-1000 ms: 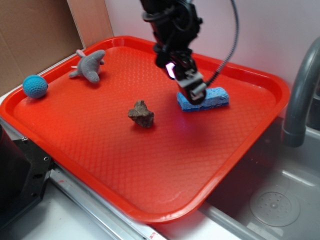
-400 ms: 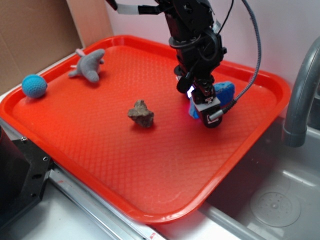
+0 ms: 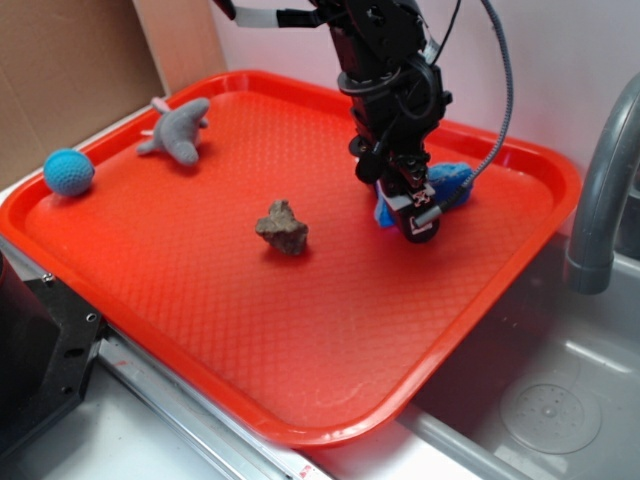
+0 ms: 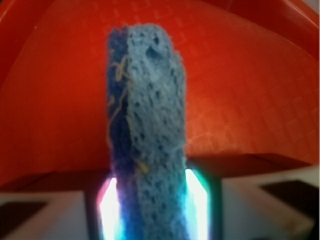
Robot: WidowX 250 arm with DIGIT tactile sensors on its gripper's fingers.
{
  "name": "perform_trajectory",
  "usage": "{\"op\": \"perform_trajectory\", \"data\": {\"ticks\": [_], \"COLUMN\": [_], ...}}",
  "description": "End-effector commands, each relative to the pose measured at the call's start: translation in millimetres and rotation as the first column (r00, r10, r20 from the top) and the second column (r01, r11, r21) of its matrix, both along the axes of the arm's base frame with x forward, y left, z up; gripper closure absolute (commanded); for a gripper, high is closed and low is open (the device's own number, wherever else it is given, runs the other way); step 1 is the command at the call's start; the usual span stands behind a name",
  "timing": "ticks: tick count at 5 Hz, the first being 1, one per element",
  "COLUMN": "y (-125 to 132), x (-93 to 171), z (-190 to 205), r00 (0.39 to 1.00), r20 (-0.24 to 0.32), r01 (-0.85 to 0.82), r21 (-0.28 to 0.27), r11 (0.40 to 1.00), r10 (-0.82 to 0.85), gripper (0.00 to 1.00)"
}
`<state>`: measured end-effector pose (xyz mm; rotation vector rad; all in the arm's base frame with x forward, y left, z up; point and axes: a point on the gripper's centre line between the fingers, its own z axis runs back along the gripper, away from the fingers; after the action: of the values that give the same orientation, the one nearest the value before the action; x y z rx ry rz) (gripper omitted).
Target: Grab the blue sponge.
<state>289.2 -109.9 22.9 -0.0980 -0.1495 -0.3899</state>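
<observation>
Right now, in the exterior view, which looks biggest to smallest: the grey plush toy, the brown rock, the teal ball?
1. grey plush toy
2. brown rock
3. teal ball
Rock and ball look close in size, so that order is unsure.

I can read no text, label, brand, number or sign in either view from here. The small white patch on the pincer (image 3: 420,222) in the exterior view carries a marking, but it is too blurred for me to tell what it says.
</observation>
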Motion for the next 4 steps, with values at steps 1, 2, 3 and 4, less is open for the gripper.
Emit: {"op": "perform_trajectory", "data": {"ticks": [1, 2, 3, 4], "y": [15.7, 35.8, 57.4, 71.8], "x": [-27.3, -50.5, -78.6, -102.8], "z": [82.5, 120.0, 144.3, 156.9], "r00": [0.98, 0.946, 0.919, 0.898], "r20": [0.018, -0.021, -0.102, -0.131], "r01": [-0.197, -0.32, -0.376, -0.416], "r21": [0.042, 0.086, 0.058, 0.051], "r11": [0.98, 0.943, 0.925, 0.908], "r10": [0.196, 0.323, 0.38, 0.419], "gripper": [1.0, 1.0, 1.0, 1.0]}}
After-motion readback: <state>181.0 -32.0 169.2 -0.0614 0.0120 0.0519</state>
